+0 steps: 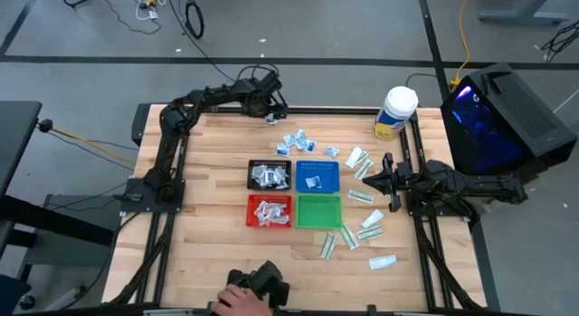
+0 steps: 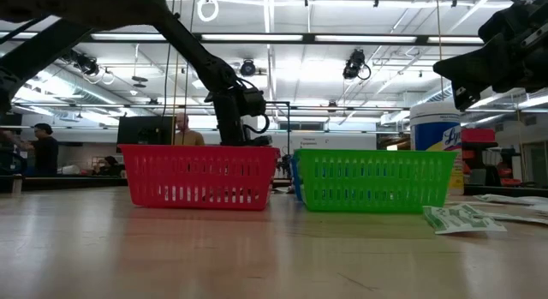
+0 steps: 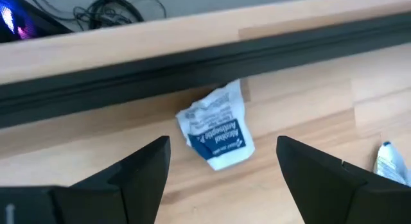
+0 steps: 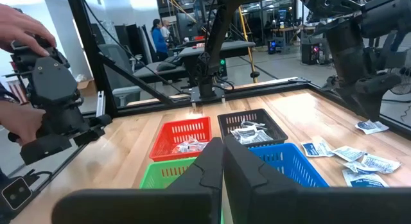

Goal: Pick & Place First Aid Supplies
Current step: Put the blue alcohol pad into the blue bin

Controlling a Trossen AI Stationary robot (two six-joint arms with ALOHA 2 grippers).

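Hovering at the table's far edge, the left gripper has its fingers spread apart w/ nothing between them; a squarish white-and-blue packet lies on the wood below the gap, just beside the black frame rail, not touched; the right gripper sits at the right side of the table near the white-and-green packets, fingers pressed together, holding nothing; four mesh trays in the middle: black tray and red tray each hold packets, blue tray holds one, green tray shows none; more blue-print packets lie loose btwn the left gripper and the trays; narrow green ones scattered right of and in front of the green tray; big white jar at the far right corner; a person's hand on a dark device at the near edge.
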